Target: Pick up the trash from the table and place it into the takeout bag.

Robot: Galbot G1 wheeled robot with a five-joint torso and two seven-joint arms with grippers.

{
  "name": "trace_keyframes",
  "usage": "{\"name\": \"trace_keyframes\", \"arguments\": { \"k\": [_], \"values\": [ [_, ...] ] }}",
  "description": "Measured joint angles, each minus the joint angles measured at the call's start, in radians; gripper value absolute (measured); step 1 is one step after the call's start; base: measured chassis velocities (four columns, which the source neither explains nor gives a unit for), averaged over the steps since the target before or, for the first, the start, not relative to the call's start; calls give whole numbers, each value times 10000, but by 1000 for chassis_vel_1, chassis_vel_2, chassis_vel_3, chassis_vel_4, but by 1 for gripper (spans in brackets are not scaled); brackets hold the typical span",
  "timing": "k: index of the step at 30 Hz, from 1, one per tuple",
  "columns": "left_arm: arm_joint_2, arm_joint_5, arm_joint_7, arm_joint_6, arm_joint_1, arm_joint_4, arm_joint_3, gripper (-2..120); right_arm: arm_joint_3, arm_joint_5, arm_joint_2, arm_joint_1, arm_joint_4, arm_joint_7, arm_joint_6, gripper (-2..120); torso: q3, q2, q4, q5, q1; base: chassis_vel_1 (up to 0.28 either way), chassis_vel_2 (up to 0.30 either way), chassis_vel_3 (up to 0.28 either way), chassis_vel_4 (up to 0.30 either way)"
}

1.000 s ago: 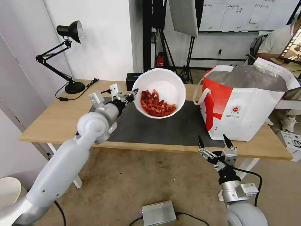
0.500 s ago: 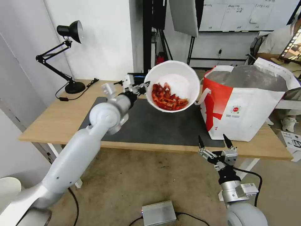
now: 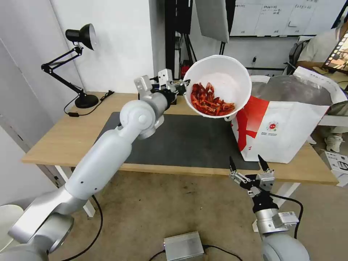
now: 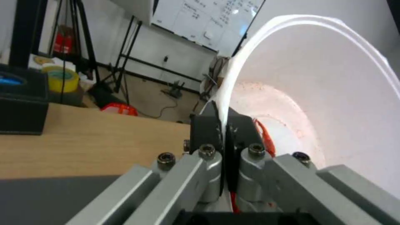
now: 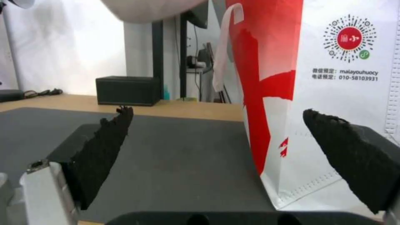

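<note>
Light-wood surface [image 3: 65, 139] on white legs, one dark grey mat [image 3: 181, 139] across its middle. One black desk lamp [image 3: 78, 65] far left, one black box [image 5: 127, 90] at the far edge. Whiteboard and light stands behind. One takeout bag [image 3: 290, 127] stands at right, foil mouth open. My left end effector [image 3: 180, 87] pinches the rim of the one white bowl of crayfish shells [image 3: 217, 87], tilted, aloft just left of the bag. My right end effector [image 3: 248, 167] hangs low by the near edge, fingers spread, holding nothing.
</note>
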Motion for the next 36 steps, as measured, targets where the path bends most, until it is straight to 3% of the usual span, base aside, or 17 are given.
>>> {"name": "trace_keyframes", "arguments": {
  "k": [9,18,36],
  "values": [
    [-234,-218,-80,-3,-599,241,292,0,0,0,0,1,0,0,0,100,0,0,2,-1,0,0,0,0,0],
    [-1138,-220,-227,-13,-1268,795,721,0,0,0,0,0,0,0,0,100,0,0,0,0,0,0,0,0,0],
    [-2131,-167,-167,-35,-2393,1793,1242,0,0,0,0,0,0,0,0,100,0,0,1,0,0,0,0,0,0]
  ]
}}
